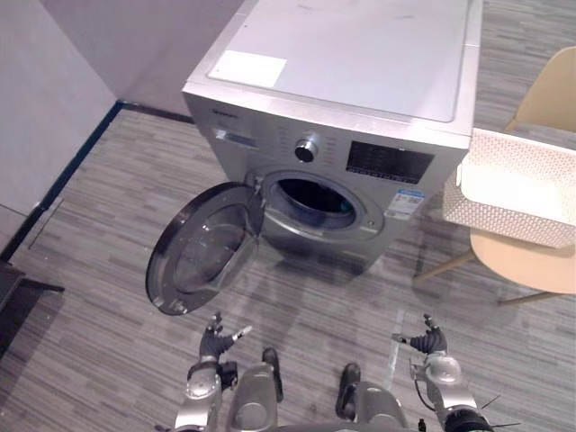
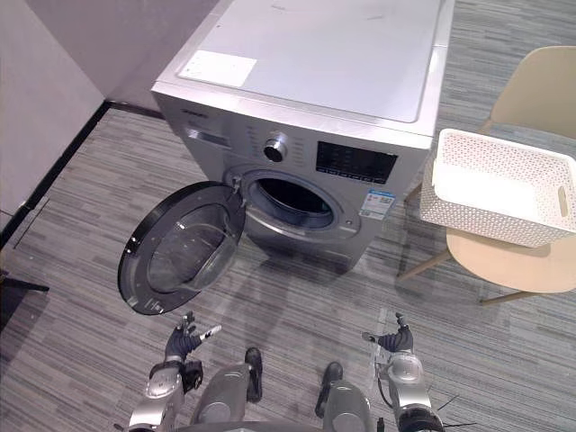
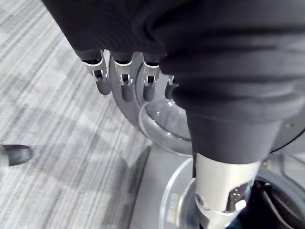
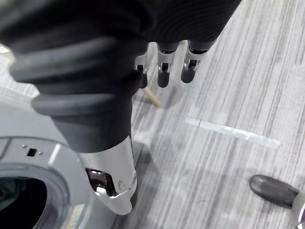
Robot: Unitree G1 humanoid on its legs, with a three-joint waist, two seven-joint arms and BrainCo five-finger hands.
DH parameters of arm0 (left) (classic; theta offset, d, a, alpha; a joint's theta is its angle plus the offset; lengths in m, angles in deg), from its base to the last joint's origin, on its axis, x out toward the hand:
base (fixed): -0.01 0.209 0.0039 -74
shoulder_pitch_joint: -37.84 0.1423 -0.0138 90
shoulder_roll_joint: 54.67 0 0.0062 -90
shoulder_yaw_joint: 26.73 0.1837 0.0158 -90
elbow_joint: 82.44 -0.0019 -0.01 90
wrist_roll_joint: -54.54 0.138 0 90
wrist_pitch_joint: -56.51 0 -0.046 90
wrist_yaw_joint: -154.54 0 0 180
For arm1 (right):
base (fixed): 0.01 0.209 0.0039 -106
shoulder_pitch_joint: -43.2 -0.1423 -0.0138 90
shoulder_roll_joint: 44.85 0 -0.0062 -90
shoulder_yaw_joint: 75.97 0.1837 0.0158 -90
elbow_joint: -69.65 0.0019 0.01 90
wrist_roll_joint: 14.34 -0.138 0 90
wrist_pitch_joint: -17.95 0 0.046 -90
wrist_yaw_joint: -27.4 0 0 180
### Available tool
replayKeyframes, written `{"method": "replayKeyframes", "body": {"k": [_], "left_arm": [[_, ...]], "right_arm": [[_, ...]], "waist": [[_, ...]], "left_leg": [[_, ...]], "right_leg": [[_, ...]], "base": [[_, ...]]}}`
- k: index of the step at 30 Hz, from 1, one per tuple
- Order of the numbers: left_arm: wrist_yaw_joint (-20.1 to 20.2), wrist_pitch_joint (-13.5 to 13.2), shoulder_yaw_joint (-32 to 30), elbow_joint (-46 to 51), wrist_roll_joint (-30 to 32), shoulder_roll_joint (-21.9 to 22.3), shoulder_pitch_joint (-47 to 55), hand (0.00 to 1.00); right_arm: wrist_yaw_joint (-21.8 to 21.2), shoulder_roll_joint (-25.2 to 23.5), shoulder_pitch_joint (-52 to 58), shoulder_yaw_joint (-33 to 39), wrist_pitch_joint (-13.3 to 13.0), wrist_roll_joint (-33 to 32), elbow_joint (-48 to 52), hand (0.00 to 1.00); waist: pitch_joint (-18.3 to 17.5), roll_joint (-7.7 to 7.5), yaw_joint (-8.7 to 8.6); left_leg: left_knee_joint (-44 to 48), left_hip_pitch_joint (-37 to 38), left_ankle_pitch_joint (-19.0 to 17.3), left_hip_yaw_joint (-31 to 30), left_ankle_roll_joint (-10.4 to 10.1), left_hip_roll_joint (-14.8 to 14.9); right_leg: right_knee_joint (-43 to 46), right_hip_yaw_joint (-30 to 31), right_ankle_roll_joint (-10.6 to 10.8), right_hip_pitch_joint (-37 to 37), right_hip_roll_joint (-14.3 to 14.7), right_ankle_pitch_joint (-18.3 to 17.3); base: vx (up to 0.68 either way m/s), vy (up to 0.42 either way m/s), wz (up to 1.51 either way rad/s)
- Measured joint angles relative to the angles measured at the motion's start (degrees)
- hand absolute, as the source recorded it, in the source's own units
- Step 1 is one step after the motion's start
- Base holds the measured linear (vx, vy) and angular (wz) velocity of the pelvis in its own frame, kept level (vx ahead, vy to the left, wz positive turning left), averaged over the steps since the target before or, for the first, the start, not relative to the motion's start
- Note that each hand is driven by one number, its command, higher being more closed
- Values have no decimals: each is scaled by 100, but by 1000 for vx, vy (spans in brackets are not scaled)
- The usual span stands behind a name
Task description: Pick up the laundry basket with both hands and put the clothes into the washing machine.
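Looking down from the head, you have the washing machine (image 1: 360, 81) at 12 o'clock, standing on the grey striped floor (image 1: 108, 207). Its round door (image 1: 202, 252) is swung wide open toward 9 o'clock, so the dark drum opening (image 1: 315, 202) is uncovered. The laundry basket (image 2: 477, 220), white and perforated, sits at about 2 o'clock on the seat of a pale wooden chair (image 2: 522, 261), just beside the machine's right flank and well apart from both of your hands. Its inside looks pale; you cannot tell from these views what clothes lie in it. Your left hand (image 1: 216, 340) hangs low at 7 o'clock, near the lower edge of the door but not touching it, and your right hand (image 1: 430, 340) hangs at 5 o'clock over bare floor. In each wrist view the fingers (image 3: 123, 85) are straight and relaxed, with the thumb apart, grasping nothing.
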Motion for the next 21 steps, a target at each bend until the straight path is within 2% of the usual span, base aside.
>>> {"method": "replayKeyframes", "body": {"k": [1,2,6,9,12,15,18,21], "left_arm": [[-10,2,113,192,1,-123,-111,0],[-17,-4,185,395,5,-219,-121,0],[-122,-30,146,967,25,-429,-187,0],[-295,-66,-239,1230,72,-656,-368,0],[-657,-79,-885,1227,74,-1027,-612,0],[-992,-80,-1250,916,75,-1739,-955,0],[-1018,-75,-1336,313,75,-2255,-1308,0],[-1006,-57,-1403,-316,78,-2626,-1737,0]], "right_arm": [[-10,-80,4,34,0,-1,-46,0],[-10,-120,61,76,-3,-3,-75,0],[-14,-125,129,106,-14,-1,-77,0],[-16,-124,157,110,-21,-1,-76,0],[-19,-122,146,108,-42,-1,-71,0],[-37,-59,170,120,-46,0,-73,0],[-119,2,160,120,-48,-2,-73,0],[-128,76,143,119,-72,-4,-72,0]], "waist": [[-74,-69,-80],[-91,-88,-128],[-200,-93,-130],[-323,-102,-153],[-357,-136,-224],[-373,-175,-242],[-350,-223,-241],[-317,-335,-239]], "left_leg": [[-350,57,246,-63,63,-140],[-497,114,334,-138,91,-238],[-905,379,518,-158,190,-485],[-1067,443,600,-155,253,-581],[-1226,546,691,-104,323,-604],[-1231,578,713,-85,351,-605],[-1237,548,713,-71,350,-588],[-1228,411,714,-60,347,-552]], "right_leg": [[-282,-101,80,88,-64,214],[-475,-192,152,213,-123,325],[-919,-207,254,491,-223,624],[-1160,-194,313,587,-258,769],[-1338,-155,342,661,-238,886],[-1493,-141,336,747,-184,968],[-1554,-133,312,731,-133,989],[-1601,-118,273,608,-84,1017]], "base": [[-114,153,43],[-103,155,42],[-70,167,11],[-7,75,0],[19,27,-9],[58,-12,-6],[41,-13,-4],[5,-16,-3]]}}
